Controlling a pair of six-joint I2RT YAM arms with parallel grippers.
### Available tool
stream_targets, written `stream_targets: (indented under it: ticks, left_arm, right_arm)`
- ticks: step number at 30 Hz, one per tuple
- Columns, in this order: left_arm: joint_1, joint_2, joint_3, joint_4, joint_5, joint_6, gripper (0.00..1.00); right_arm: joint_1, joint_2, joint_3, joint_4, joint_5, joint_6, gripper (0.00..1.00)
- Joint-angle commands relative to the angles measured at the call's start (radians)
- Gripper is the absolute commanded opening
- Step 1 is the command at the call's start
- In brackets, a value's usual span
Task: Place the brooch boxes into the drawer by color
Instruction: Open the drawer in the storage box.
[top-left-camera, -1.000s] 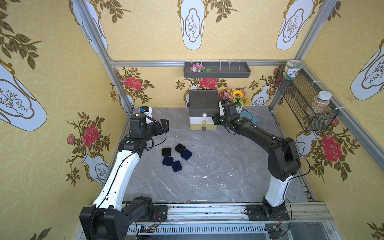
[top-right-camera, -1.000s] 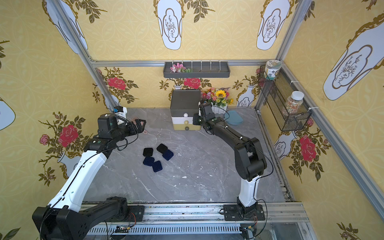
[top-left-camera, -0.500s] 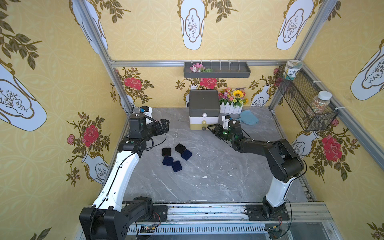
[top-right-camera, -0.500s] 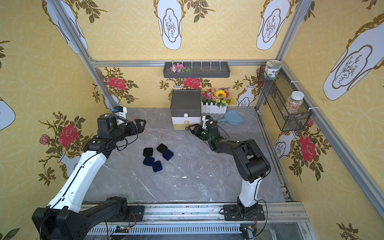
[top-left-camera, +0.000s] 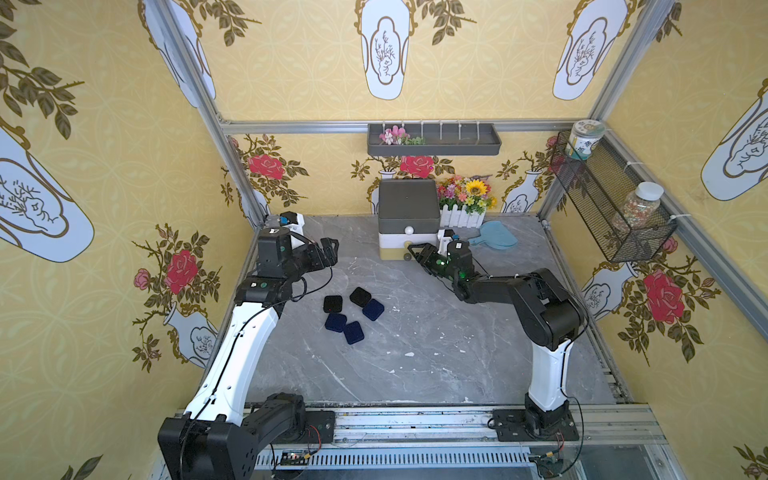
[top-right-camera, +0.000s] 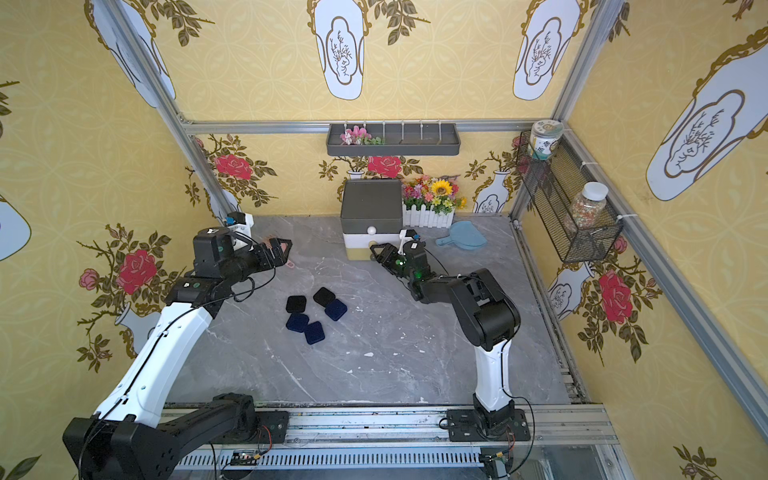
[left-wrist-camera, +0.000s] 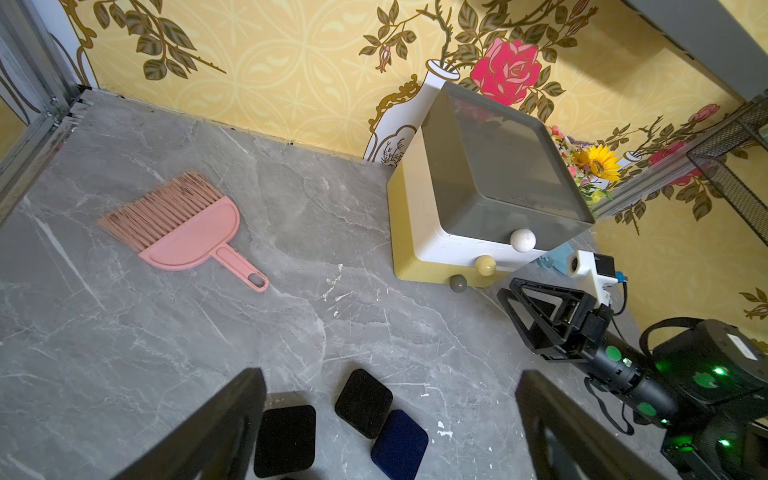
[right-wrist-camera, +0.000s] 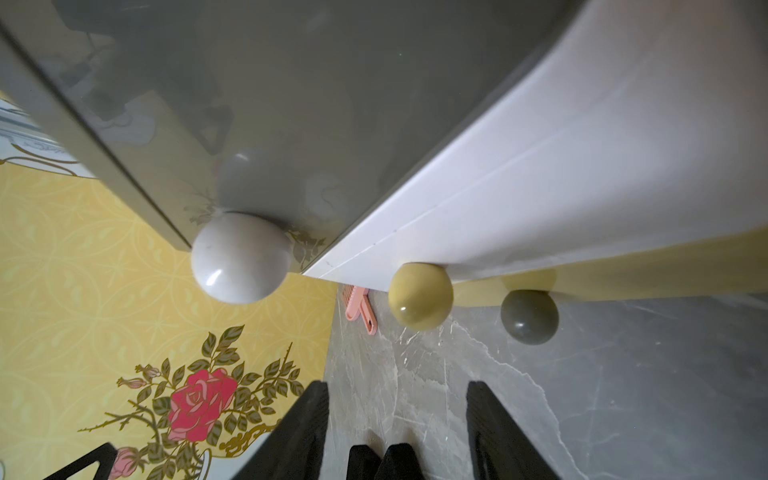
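My right gripper (right-wrist-camera: 397, 386) lies low over the grey marble-patterned tabletop (top-left-camera: 436, 332). Its two black fingers (right-wrist-camera: 309, 419) are parted with only bare table between them. It points at the front of the small three-tier plastic drawer chest (top-left-camera: 408, 199), just short of its knobs. The chest stands against the back wall. Its dark grey top tier carries a round white knob (right-wrist-camera: 241, 257), the white middle tier an olive-yellow knob (right-wrist-camera: 419, 295), and the olive-yellow bottom tier a grey knob (right-wrist-camera: 530, 316). All three fronts look pushed in, so I cannot see what any tier holds.

My left gripper (left-wrist-camera: 388, 371) hovers over the table with its fingers spread wide and nothing in them. Five small rounded-square velvet brooch boxes lie in a loose cluster on the tabletop, well apart from the chest. They are two black boxes (top-left-camera: 333, 304) (top-left-camera: 360, 296) and three navy boxes (top-left-camera: 373, 309) (top-left-camera: 336, 322) (top-left-camera: 353, 332).

The long dark grey wall tray (top-left-camera: 434, 148) has pink artificial flowers (top-left-camera: 392, 135) in its end compartment. The black wire wall basket (top-left-camera: 590, 195) holds a labelled lidded jar (top-left-camera: 586, 139) and a clear white-capped jar (top-left-camera: 636, 208) of coloured bits.
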Motion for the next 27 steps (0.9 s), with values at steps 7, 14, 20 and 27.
stream_targets:
  ticks: [7, 14, 20, 27]
  left_arm:
    - [0.0, 0.002, -0.002, 0.02, 0.006, 0.008, 1.0]
    - [0.002, -0.001, -0.003, 0.021, 0.006, 0.008, 1.0]
    - [0.007, -0.003, -0.003, 0.02, 0.01, 0.008, 1.0]
    - [0.011, -0.004, -0.003, 0.021, 0.016, 0.006, 1.0]
  right_arm:
    - [0.013, 0.074, 0.032, 0.146, 0.091, 0.048, 0.57]
    - [0.02, 0.107, 0.068, 0.166, 0.12, 0.063, 0.57]
    - [0.03, 0.137, 0.075, 0.202, 0.152, 0.096, 0.57]
    - [0.045, 0.175, 0.065, 0.282, 0.187, 0.134, 0.56]
